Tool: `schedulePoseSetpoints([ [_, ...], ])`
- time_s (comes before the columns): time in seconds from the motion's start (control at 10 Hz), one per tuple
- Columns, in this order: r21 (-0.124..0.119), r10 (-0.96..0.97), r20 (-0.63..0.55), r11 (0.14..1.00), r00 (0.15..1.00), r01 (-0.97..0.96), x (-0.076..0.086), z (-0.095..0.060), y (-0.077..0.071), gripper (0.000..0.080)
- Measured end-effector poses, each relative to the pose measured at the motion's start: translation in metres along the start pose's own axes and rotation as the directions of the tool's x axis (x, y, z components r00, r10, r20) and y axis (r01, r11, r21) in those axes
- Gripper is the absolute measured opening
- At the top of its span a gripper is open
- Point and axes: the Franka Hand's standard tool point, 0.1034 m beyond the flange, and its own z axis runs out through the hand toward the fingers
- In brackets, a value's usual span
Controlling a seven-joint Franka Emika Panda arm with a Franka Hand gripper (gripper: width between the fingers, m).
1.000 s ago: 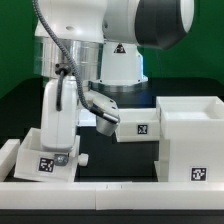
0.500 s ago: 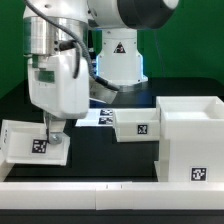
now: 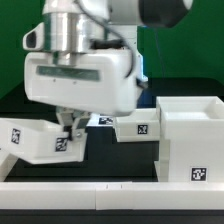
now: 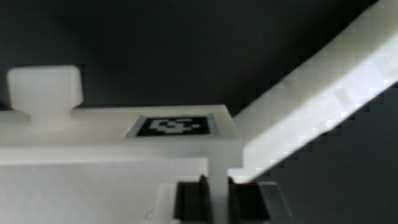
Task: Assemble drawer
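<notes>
In the exterior view my gripper (image 3: 70, 131) is shut on the wall of a small white drawer tray (image 3: 35, 143). It holds the tray tilted above the table at the exterior view's left. In the wrist view the dark fingers (image 4: 189, 200) clamp a thin white wall, and the gripper (image 4: 228, 200) sits over the tray (image 4: 89, 170). The tray's tag (image 4: 175, 126) and knob (image 4: 45, 88) show there. The large boxy housing (image 3: 190, 140) stands at the exterior view's right. The second tray (image 3: 136, 128) sits against the housing's left side.
A low white rail (image 3: 90, 190) runs along the table's front edge. A sliver of the marker board (image 3: 101, 120) shows behind the gripper. The robot's base (image 3: 120, 50) stands at the back, and the wrist body fills the upper middle of the exterior view.
The gripper has lifted the left tray off the table and tilted it. The wrist has turned and now shows its long side to the exterior view. The housing and second tray stay put.
</notes>
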Motion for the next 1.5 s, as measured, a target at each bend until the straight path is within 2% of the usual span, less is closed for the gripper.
schedulePoseSetpoints([
  [0.1, 0.007, -0.168, -0.011, 0.986, 0.986, 0.168, 0.003, -0.010, -0.006, 0.0035],
  [0.2, 0.006, -0.237, -0.025, 0.972, 0.971, 0.237, 0.003, -0.014, -0.008, 0.0035],
  [0.3, -0.006, -0.308, -0.028, 0.952, 0.951, 0.307, 0.001, -0.011, -0.006, 0.0035],
  [0.7, -0.020, -0.478, -0.023, 0.878, 0.878, 0.478, 0.002, -0.011, -0.003, 0.0035],
  [0.8, -0.043, -0.619, -0.022, 0.785, 0.785, 0.618, 0.000, -0.014, -0.013, 0.0035],
  [0.9, -0.053, -0.738, -0.017, 0.674, 0.674, 0.737, -0.003, -0.019, -0.020, 0.0035],
  [1.1, -0.057, -0.886, 0.009, 0.462, 0.463, 0.885, 0.000, -0.021, -0.010, 0.0035],
  [1.3, -0.064, -0.913, 0.019, 0.405, 0.406, 0.912, 0.001, -0.021, -0.009, 0.0035],
  [1.4, -0.067, -0.936, 0.027, 0.347, 0.350, 0.935, 0.002, -0.021, -0.008, 0.0035],
  [1.5, -0.044, -0.942, 0.054, 0.330, 0.332, 0.943, -0.001, -0.020, -0.004, 0.0035],
])
